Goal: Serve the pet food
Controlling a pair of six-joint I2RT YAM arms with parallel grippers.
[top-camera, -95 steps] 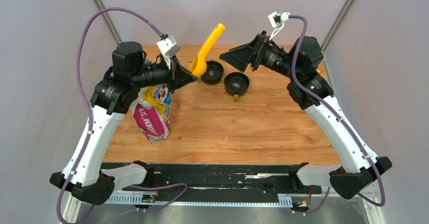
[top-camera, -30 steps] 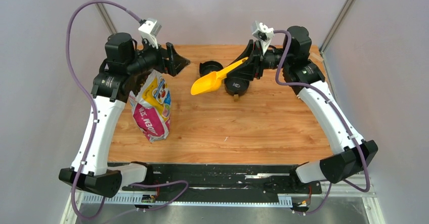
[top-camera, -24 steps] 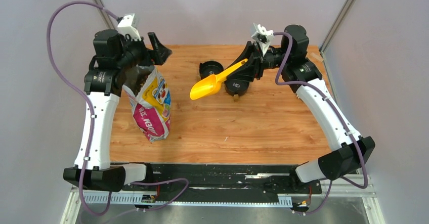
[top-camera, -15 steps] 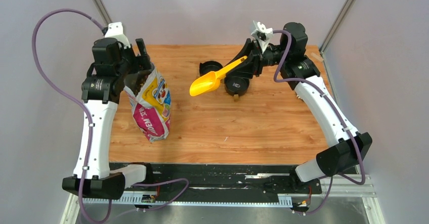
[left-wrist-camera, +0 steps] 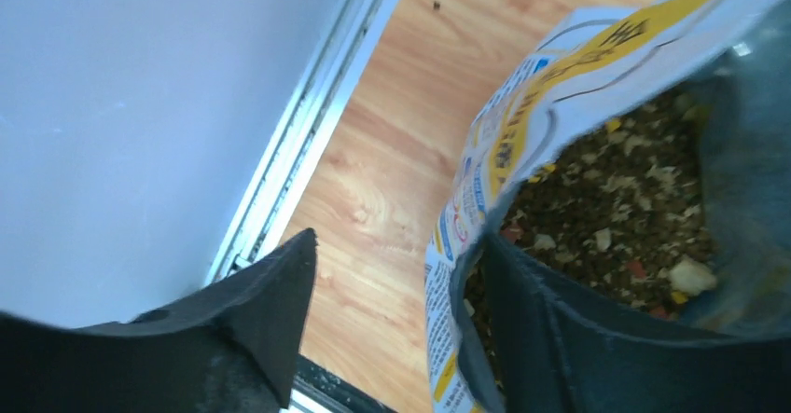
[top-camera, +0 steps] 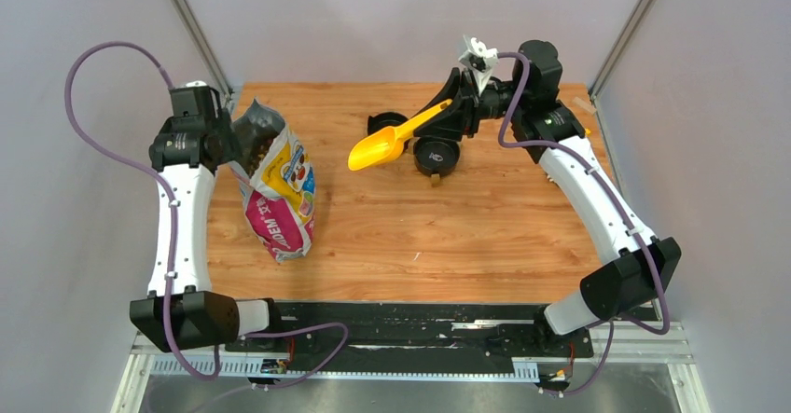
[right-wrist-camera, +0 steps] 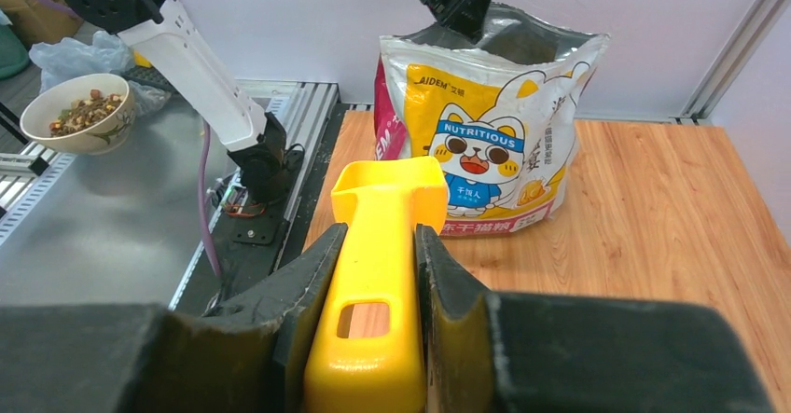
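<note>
Yellow scoop, empty, is clenched by its handle in my right claw near the far bowls, which look unfilled. The kibble lies in the open bag at the left. My left claw, released, straddles its rim, so scooping and pouring remain.

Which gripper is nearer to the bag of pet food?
Left. The left gripper stands open astride the rim of the bag, one finger inside. The right gripper holds the yellow scoop well apart from it, near the black bowls.
</note>
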